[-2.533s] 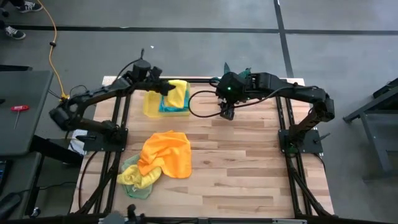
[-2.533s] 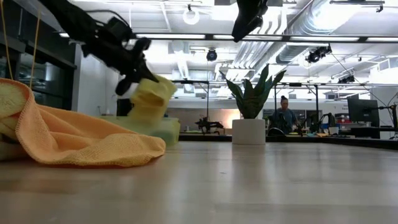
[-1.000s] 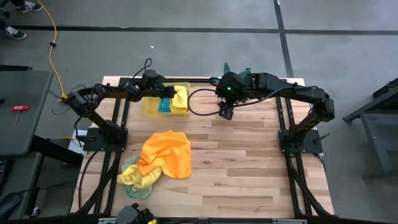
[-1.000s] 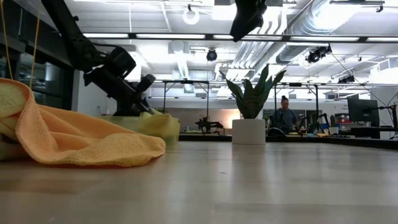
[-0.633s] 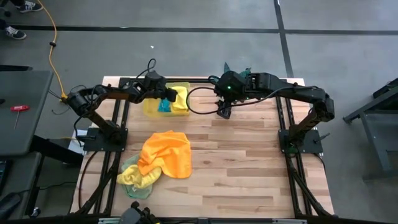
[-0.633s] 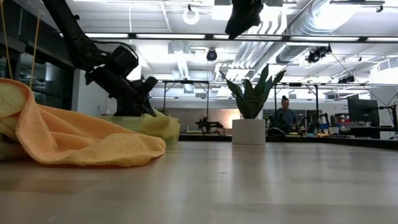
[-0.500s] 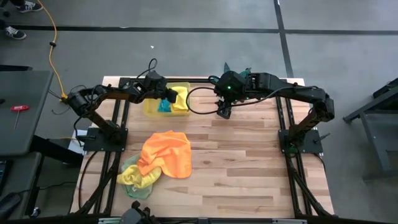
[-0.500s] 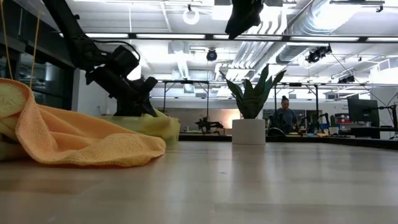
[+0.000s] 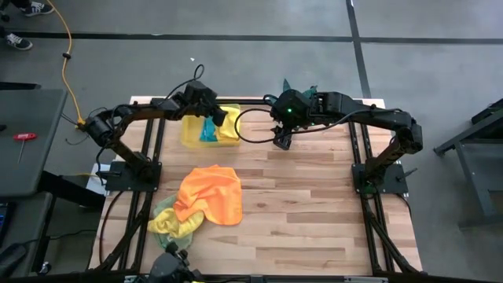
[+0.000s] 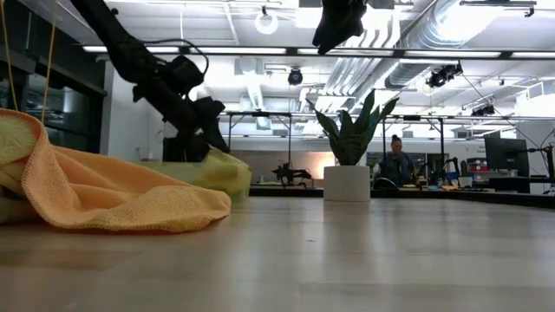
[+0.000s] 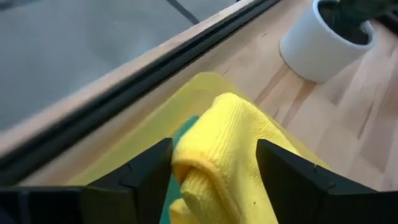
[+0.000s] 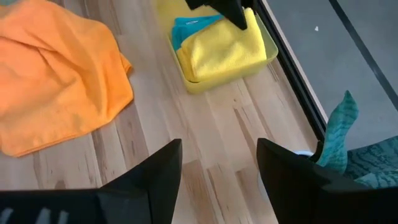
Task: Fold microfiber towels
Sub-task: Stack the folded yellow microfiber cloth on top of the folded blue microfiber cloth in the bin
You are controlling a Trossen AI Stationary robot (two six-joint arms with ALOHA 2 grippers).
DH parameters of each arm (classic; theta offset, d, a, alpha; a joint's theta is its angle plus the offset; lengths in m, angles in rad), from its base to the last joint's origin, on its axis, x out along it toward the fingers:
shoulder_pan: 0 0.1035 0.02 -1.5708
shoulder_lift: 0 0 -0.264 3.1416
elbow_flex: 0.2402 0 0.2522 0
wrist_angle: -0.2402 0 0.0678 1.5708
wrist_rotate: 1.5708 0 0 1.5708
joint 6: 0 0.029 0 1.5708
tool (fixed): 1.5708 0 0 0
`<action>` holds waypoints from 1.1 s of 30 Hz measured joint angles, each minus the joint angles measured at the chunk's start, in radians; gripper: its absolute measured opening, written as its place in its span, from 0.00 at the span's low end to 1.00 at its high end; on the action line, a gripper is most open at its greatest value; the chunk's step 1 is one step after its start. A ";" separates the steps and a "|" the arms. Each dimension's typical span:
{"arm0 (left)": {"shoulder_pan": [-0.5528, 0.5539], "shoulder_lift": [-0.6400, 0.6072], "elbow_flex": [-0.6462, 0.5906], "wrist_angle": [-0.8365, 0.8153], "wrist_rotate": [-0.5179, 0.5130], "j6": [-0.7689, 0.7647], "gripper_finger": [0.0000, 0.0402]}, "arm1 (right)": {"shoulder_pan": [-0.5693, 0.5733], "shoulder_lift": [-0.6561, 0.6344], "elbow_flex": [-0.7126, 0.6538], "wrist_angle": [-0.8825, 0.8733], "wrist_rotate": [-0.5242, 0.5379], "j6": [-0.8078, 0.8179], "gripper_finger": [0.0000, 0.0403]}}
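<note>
The left tool (image 11: 214, 165), now spread open and lowered over the folded soft yellow microfiber towel (image 9: 226, 122) it released into the translucent yellow rectangular bin (image 9: 191, 135), suggests one towel done; the right tool (image 12: 219, 163) waits open above the tabletop (image 9: 314, 204).

Folded yellow towel (image 11: 227, 149) in yellow bin (image 11: 140, 152), between spread left gripper (image 11: 214, 171) fingers, white pot (image 11: 323, 46) beyond

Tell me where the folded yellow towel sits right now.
In the high view, the folded yellow towel lies in the yellow bin at the table's far left, beside a teal towel, directly under the open left gripper.
</note>
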 joint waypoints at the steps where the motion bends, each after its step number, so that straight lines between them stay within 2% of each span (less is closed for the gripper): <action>1: 0.003 -0.009 0.015 -0.021 0.001 0.023 0.56 | 0.000 0.000 0.000 0.000 0.000 0.000 0.50; 5: 0.008 -0.063 0.047 -0.042 0.002 0.091 0.56 | 0.000 0.000 0.000 0.000 0.000 0.000 0.50; 9: 0.002 -0.130 0.049 -0.056 0.003 0.179 0.48 | 0.000 0.000 0.000 0.000 0.000 -0.006 0.50; 11: -0.013 -0.140 0.049 -0.092 0.002 0.216 0.38 | 0.000 0.000 0.000 0.000 0.000 -0.006 0.50; 14: -0.045 -0.138 0.024 -0.108 0.003 0.258 0.12 | 0.000 0.000 0.000 0.000 0.000 -0.007 0.50; 16: -0.068 -0.126 -0.024 -0.048 0.003 0.261 0.04 | 0.000 0.000 0.000 0.000 0.000 -0.008 0.50; 22: -0.077 -0.046 -0.130 0.134 -0.059 0.140 0.01 | 0.000 0.000 0.000 0.000 0.000 -0.002 0.50; 33: -0.078 0.106 -0.128 0.138 -0.091 0.057 0.00 | 0.000 0.000 0.000 0.000 0.000 0.028 0.50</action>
